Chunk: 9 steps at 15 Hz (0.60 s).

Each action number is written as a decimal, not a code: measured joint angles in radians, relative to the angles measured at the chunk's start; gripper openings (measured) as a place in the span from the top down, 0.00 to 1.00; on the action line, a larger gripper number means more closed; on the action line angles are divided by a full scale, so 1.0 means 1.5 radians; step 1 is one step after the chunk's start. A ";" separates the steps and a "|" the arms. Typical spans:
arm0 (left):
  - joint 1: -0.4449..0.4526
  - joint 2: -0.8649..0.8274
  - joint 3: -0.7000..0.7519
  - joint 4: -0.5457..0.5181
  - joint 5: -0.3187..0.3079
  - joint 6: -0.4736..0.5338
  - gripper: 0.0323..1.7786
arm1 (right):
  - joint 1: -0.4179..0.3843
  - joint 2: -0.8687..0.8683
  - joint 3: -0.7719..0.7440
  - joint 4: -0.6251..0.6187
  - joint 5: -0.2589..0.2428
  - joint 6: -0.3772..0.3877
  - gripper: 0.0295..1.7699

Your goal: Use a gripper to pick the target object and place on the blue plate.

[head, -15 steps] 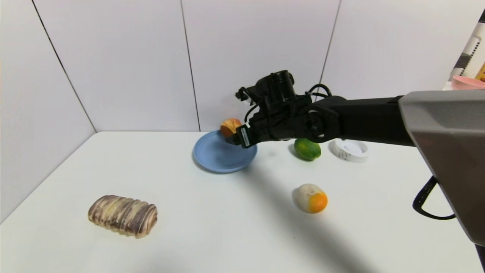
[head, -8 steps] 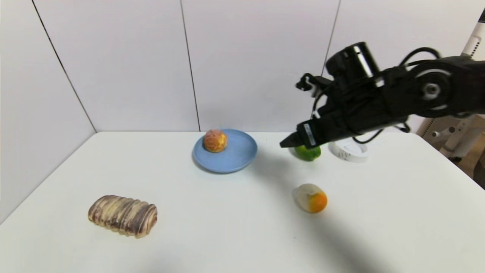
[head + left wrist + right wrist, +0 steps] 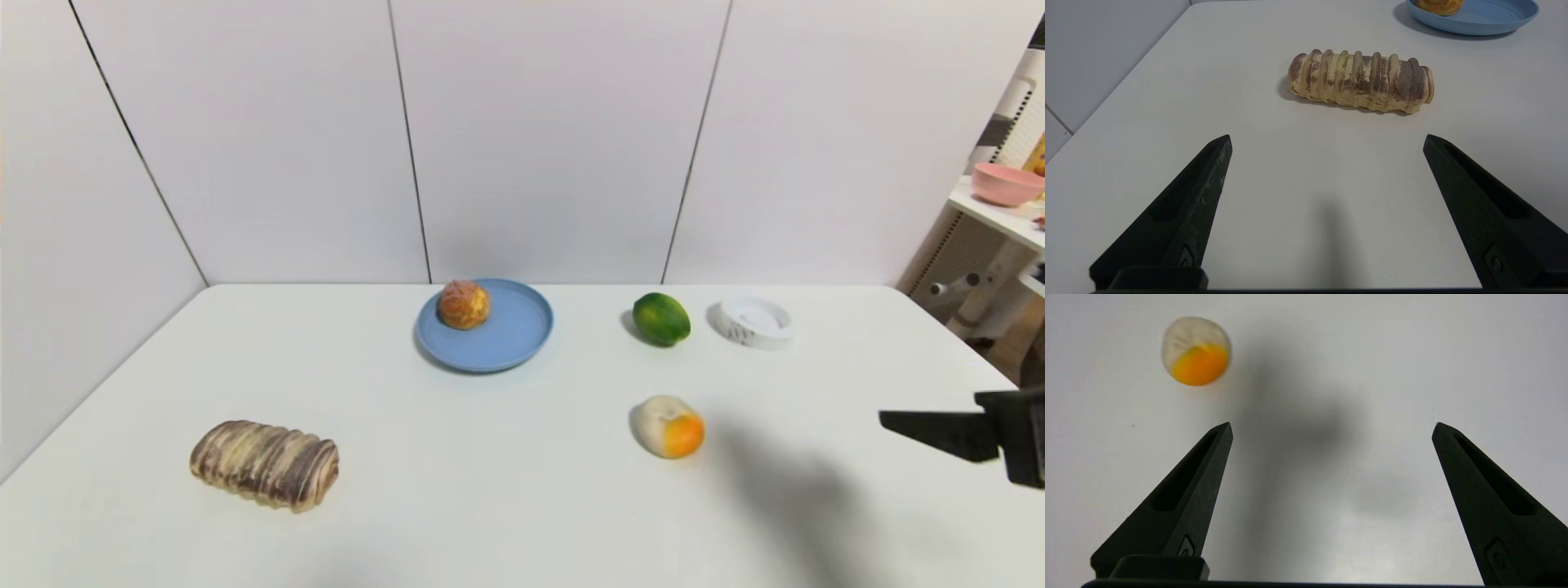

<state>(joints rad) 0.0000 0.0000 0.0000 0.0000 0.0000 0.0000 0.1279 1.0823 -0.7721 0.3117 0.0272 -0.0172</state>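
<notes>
The cream-puff bun (image 3: 464,305) with its bumpy pinkish-brown crust rests on the blue plate (image 3: 506,339), at the plate's left rear. In the left wrist view the bun (image 3: 1439,5) and the blue plate (image 3: 1490,18) show far off. My right gripper (image 3: 1332,425) is open and holds nothing, well above the table's right edge (image 3: 886,420), well away from the plate. My left gripper (image 3: 1327,138) is open above bare table near the front left, short of the bread loaf, out of the head view.
A brown-striped bread loaf (image 3: 264,465) lies front left. A white-and-orange ball (image 3: 670,426) sits right of centre, also seen as the ball (image 3: 1195,350) ahead of my right gripper. A green fruit (image 3: 661,319) and a small white dish (image 3: 755,322) stand at the back right.
My right gripper let go of the bun over the plate, then drew back right and up, over the table's right edge. The bun now rests on the plate.
</notes>
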 joint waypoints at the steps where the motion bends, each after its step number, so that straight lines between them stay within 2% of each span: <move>1: 0.000 0.000 0.000 0.000 0.000 0.000 0.05 | -0.021 -0.073 0.084 -0.055 -0.001 0.000 0.04; 5: 0.000 0.000 0.000 0.000 0.000 0.000 0.05 | -0.062 -0.330 0.324 -0.254 0.001 -0.003 0.04; 7: 0.000 0.000 0.000 0.000 0.000 0.000 0.05 | -0.068 -0.446 0.408 -0.288 0.003 -0.006 0.04; 9: 0.000 0.000 0.000 0.000 0.000 0.000 0.05 | -0.074 -0.556 0.468 -0.274 0.003 -0.009 0.04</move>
<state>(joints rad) 0.0000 0.0000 0.0000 0.0000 0.0000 0.0000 0.0168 0.2481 -0.0700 -0.0989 0.0317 -0.0313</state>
